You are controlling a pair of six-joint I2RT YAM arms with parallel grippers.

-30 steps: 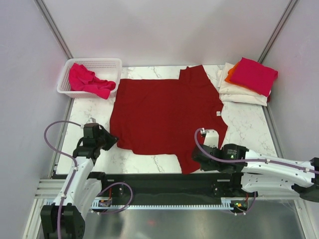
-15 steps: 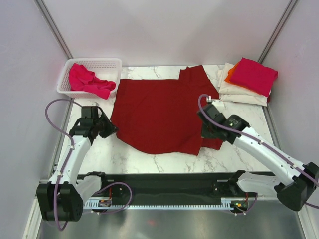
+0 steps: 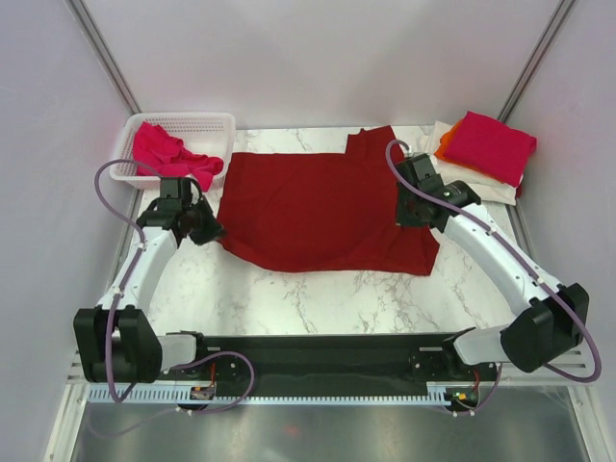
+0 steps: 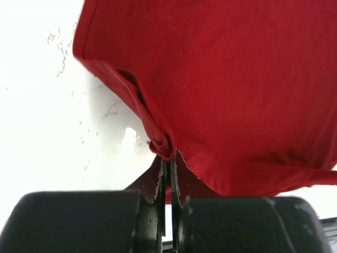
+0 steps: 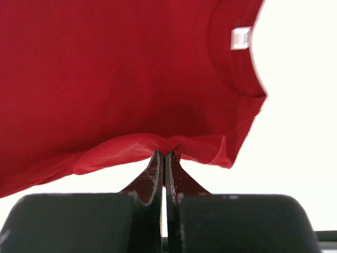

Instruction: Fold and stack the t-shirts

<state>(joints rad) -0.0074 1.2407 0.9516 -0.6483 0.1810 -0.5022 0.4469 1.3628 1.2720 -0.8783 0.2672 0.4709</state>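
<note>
Left pincer (image 4: 168, 158) and right pincer (image 5: 164, 155) grip the dark red t-shirt (image 3: 318, 207) tight; I judge uneven pulling could slip it or skew the fold.

You see a plain dark red t-shirt (image 3: 327, 212) with a small white label (image 5: 241, 38) inside its collar. The table (image 3: 318, 298) is white marble with grey veins. The basket (image 3: 217, 123) is white mesh, and the pink shirt (image 3: 168, 154) is bright. In the stack, the magenta shirt (image 3: 489, 144) is vivid, the orange shirt (image 3: 445, 148) is bright, and the cream-white shirts (image 3: 467, 185) are pale. Your left gripper (image 4: 168, 158) and right gripper (image 5: 163, 155) are black, and the cables (image 3: 100, 188) are purple.
</note>
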